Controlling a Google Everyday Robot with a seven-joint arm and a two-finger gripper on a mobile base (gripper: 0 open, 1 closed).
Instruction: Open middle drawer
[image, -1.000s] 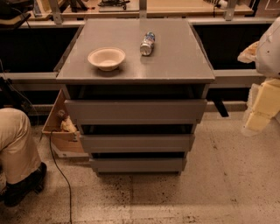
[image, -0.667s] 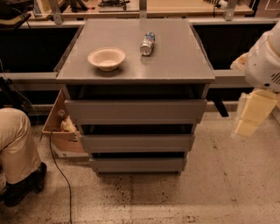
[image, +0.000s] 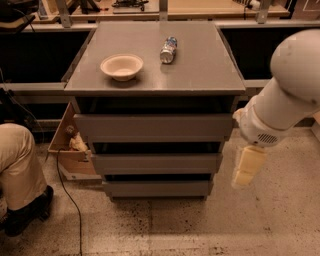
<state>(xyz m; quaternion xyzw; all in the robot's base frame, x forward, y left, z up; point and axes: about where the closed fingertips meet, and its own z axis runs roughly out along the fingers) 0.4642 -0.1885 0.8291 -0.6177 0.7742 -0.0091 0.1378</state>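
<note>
The grey cabinet (image: 150, 80) has three flat, handleless drawer fronts. The middle drawer (image: 156, 163) is the second one and sits closed, level with the fronts above and below it. My gripper (image: 247, 167) is cream-coloured and hangs below the white arm (image: 287, 95), just right of the cabinet at the middle drawer's height. It stands apart from the drawer front and holds nothing that I can see.
A beige bowl (image: 121, 66) and a lying can (image: 169, 49) sit on the cabinet top. A person's leg and shoe (image: 17, 172) are at the left. An open cardboard box (image: 67, 147) and a floor cable (image: 67, 195) lie left of the cabinet.
The arm has swung in from the right edge, and the gripper has moved left and down toward the cabinet's right side. The drawers have not moved.
</note>
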